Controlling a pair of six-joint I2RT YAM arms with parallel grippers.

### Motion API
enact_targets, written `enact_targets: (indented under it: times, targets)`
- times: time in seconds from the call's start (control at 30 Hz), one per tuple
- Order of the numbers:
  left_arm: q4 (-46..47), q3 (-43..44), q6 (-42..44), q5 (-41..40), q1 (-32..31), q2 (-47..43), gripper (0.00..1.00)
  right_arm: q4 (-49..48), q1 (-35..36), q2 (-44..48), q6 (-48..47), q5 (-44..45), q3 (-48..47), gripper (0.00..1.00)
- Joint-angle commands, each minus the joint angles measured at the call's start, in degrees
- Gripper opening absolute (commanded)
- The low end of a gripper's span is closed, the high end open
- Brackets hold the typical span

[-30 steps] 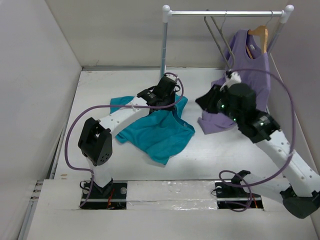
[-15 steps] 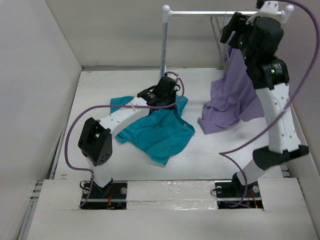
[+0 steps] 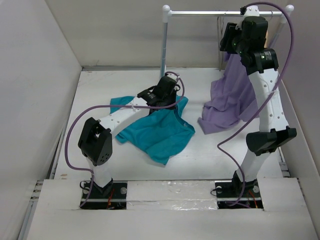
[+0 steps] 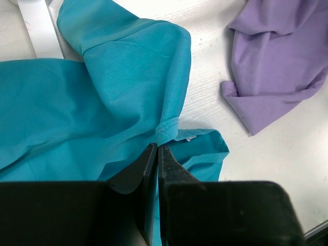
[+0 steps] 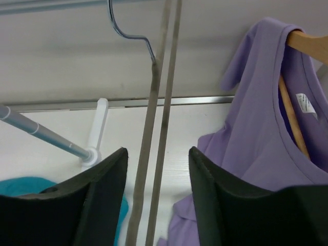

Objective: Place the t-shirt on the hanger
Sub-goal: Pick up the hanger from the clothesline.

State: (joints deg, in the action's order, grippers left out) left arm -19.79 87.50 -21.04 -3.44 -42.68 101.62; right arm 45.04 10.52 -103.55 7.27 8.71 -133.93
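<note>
White tabletop bears the t-shirt, a fold clamped in my left gripper to anchor it, while my right gripper gapes wide before the grey hanger on the rail, presumably to fetch it.

No legible text, brand or number in any view.
Only one label shows: a white neck tag sewn inside the collar of the purple top, which hangs on the wooden hanger. The tag carries a few lines of dark print, too small and blurred to read. In the left wrist view there's a white sliver at a folded edge of the teal t-shirt; can't tell if it's a tag, and no print is visible on it.
</note>
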Motion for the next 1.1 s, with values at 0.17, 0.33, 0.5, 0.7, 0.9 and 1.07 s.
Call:
enact_targets:
  times: [0.17, 0.33, 0.5, 0.7, 0.9, 1.07]
  targets:
    - [1.5, -0.2, 0.6, 0.3, -0.2, -0.7, 0.0, -0.1, -0.8, -0.4, 1.0, -1.2, 0.6, 0.49]
    - [1.2, 0.0, 0.6, 0.3, -0.2, -0.6, 0.0, -0.3, -0.8, -0.7, 1.1, 0.2, 0.9, 0.44]
    - [1.2, 0.1, 0.5, 0.3, -0.2, -0.5, 0.0, -0.9, -0.2, -0.8, 0.4, 1.0, 1.6, 0.45]
    - [1.5, -0.5, 0.1, 0.1, -0.2, -1.1, 0.0, -1.2, 0.5, -1.0, -0.2, 3.2, 2.5, 0.36]
    - [1.6, -1.1, -0.1, 0.2, -0.2, -1.6, 0.0, -2.8, 1.1, 0.9, -0.3, 2.8, 1.7, 0.0]
    - [1.8, -1.0, -0.4, 0.1, -0.2, -1.5, 0.0, -6.4, 0.3, 4.1, -1.1, -1.1, 1.2, 0.0]
